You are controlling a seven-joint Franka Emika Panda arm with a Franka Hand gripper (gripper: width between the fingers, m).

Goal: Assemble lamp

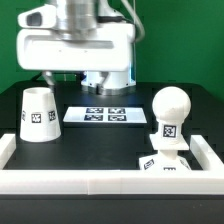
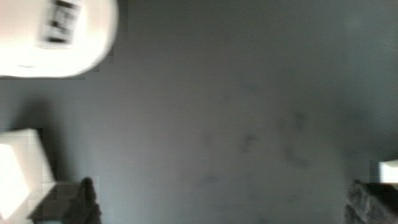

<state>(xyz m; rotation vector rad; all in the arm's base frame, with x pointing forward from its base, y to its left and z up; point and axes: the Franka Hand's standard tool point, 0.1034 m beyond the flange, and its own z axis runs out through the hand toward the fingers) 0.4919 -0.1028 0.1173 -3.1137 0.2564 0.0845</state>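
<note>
I see the bulb standing on the base, near right in the exterior view; shade left. My gripper hovers far back (fingers spread, holding nothing).

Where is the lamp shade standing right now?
In the exterior view, the shade stands on the table's left side, left of the marker board.

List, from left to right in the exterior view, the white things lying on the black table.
Cone shade → marker board → bulb, standing on the square base.
</note>
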